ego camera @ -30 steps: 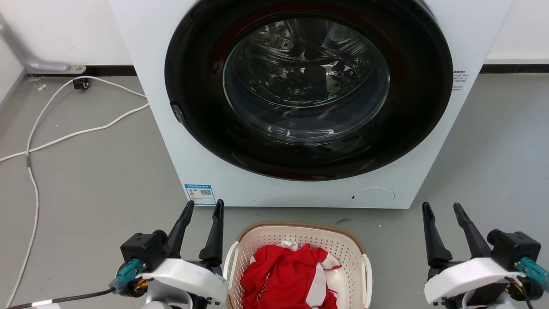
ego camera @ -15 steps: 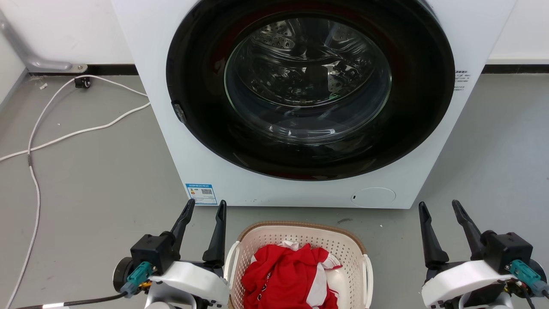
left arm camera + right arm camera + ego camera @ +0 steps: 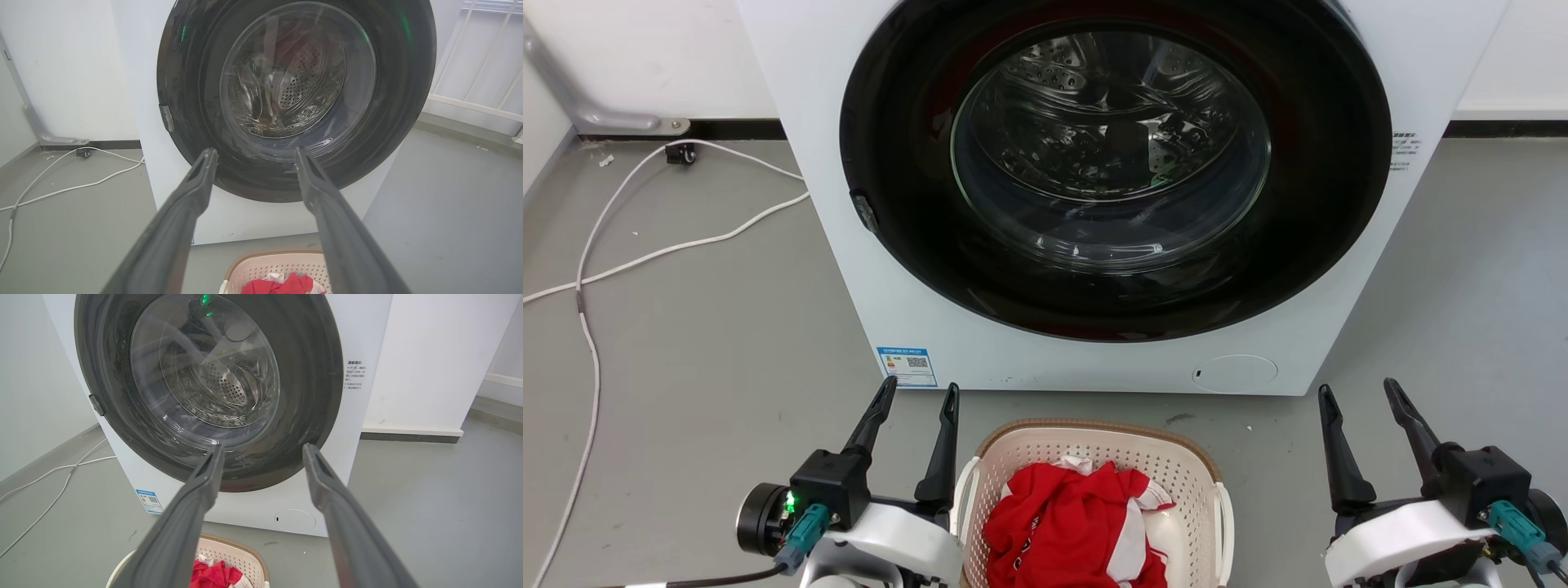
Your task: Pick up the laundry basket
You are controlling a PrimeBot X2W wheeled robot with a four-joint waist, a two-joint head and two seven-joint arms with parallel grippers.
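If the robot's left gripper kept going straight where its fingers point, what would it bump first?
Probably the washing machine's round door, near its dark lower edge: the open left gripper aims there. The laundry basket sits lower, off that line. Depth is hard to judge.

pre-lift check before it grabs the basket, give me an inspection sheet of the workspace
surface: grey floor
job's things: basket on the floor in front of the washer, red clothes inside
clutter: nothing seen
grippers: left gripper open, close by the basket's left side; right gripper open, farther off on its right; both hold nothing
cables: white cable loose on the floor at left
surroundings: white wall behind
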